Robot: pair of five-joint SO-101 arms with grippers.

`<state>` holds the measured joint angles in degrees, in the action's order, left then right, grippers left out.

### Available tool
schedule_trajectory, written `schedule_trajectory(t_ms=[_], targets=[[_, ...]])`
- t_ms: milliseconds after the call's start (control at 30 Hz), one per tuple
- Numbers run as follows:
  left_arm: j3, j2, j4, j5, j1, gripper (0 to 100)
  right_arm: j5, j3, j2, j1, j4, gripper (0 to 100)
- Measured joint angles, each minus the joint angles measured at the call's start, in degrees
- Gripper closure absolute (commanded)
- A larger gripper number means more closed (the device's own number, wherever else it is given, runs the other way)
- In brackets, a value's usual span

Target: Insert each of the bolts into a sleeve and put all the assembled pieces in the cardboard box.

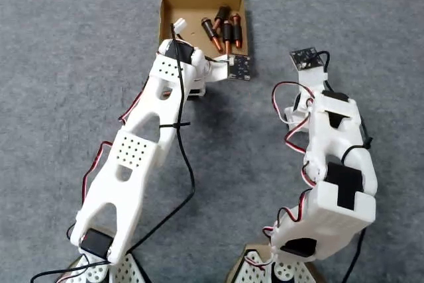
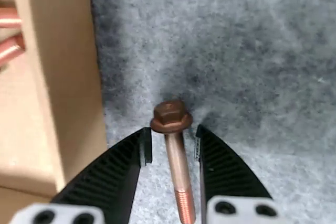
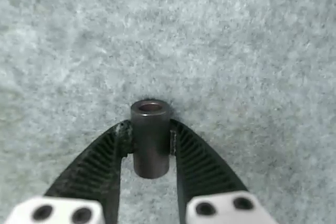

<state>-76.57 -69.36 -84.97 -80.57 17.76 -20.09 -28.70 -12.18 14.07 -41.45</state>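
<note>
Copper-coloured hex-head metal bolt (image 2: 176,161) lies between the left fingers (image 2: 123,169), on the grey felt worktop (image 2: 252,51). The left fingers are released: they sit on either side of the shank, with a gap on each side and no contact. The bolt's flanged hex head sits level with the fingertips. Its threaded end lies back toward the wrist. The bolt's long axis runs along the fingers, roughly parallel to the outer wall of the brown cardboard box (image 2: 58,87). The bolt is outside the box, just beside that wall.

In the high view, the cardboard box (image 1: 169,18) is open-topped. It holds several assembled pieces (image 1: 225,30), copper bolts in dark sleeves, bunched at one side of the box floor. The left arm's tip is at the box's near edge.

Dark cylindrical metal sleeve (image 3: 150,140) is clenched in the right fingers (image 3: 97,169), with both inner faces pressed on its sides. The sleeve's long axis runs along the fingers. Its open bored end pokes out past the fingertips, away from the wrist. Cannot tell whether the sleeve touches the worktop beneath it. The right arm is folded, well apart from the box.
</note>
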Motion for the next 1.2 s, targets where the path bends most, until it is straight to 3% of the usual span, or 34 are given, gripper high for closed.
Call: schedule_trajectory(t_ms=[300, 433, 800, 1000, 1200], targets=[[3.1, 0.4, 0.8, -4.0, 0.2, 86, 0.0, 0.0, 0.0, 0.0, 0.0, 95.0], [3.9, 0.5, 0.6, -4.1, 0.2, 99, 0.0, 0.0, 0.0, 0.0, 0.0, 95.0], [2.1, 0.3, -3.5, -3.7, 0.4, 98, 0.0, 0.0, 0.0, 0.0, 0.2, 95.0], [-9.8, -0.3, -12.7, 3.2, 0.2, 98, 0.0, 0.0, 0.0, 0.0, 0.3, 95.0], [-15.9, 0.2, -15.1, 20.8, 0.3, 98, 0.0, 0.0, 0.0, 0.0, 0.3, 95.0]])
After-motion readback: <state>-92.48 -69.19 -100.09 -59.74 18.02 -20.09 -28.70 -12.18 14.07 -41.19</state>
